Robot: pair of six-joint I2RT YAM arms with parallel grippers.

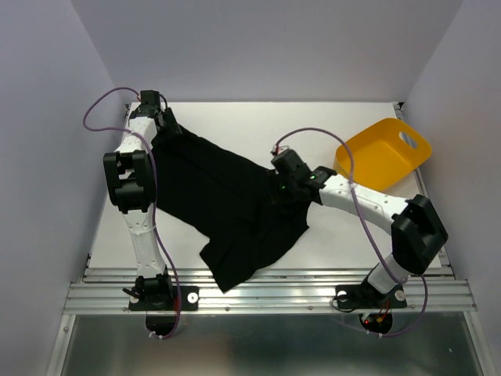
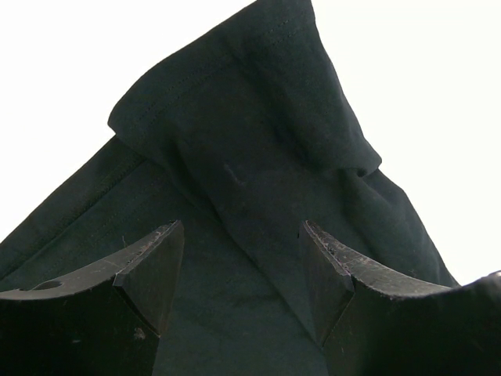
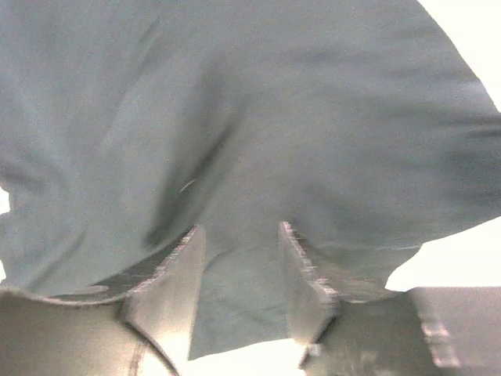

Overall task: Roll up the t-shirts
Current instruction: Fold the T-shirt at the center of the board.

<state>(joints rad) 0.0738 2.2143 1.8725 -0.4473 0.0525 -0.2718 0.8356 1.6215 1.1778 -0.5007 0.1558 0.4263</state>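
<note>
One black t-shirt [image 1: 227, 211] lies spread and wrinkled across the white table [image 1: 235, 125]. My left gripper [image 1: 168, 127] hangs over its far left corner. In the left wrist view the left gripper [image 2: 243, 258] is open, its jaws wide apart above a folded corner of the t-shirt [image 2: 250, 117]. My right gripper [image 1: 282, 194] sits over the shirt's right part. In the right wrist view the right gripper [image 3: 241, 244] is open, with a gap between its jaws and the t-shirt's cloth [image 3: 235, 117] loose under them.
A yellow plastic tub [image 1: 383, 153] stands tilted at the back right, near the right arm's forearm. Grey walls close in the table on three sides. A metal rail [image 1: 266, 290] runs along the near edge.
</note>
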